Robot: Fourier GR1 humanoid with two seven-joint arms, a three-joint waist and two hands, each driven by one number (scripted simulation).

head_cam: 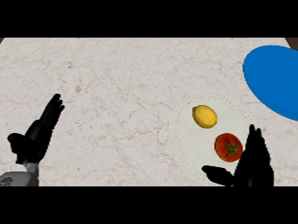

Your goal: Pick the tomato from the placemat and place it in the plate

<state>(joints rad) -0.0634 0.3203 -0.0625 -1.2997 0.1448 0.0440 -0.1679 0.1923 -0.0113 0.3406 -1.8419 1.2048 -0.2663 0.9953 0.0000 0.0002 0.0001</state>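
Right robot hand: low at the view's right, fingers straight and pointing up the view, thumb spread out to the left; it holds nothing. Its fingers stand just to the right of the tomato, at its edge; whether they touch it cannot be told.
Left robot hand: at the view's left, open and empty, fingers straight and slanting up to the right, thumb out to the left. A bit of grey forearm shows under it at the lower edge. It is well apart from every object.
Tomato: red, round, with a dark green stem star on top. It lies on the placemat, in its lower part, between the right robot hand's thumb and fingers as the view shows them, but not enclosed by them.
Lemon: yellow, oval, also on the placemat, just above and to the left of the tomato, apart from it.
Placemat: pale, roundish, nearly the same tone as the stone, with a faint dotted rim; it lies right of centre.
Plate: blue, with nothing on it, at the right edge and cut off by it, above and to the right of the placemat, its lower edge close to the mat's rim.
Worktop: light marble with thin reddish veins, carrying everything; dark strips show past its far corners.
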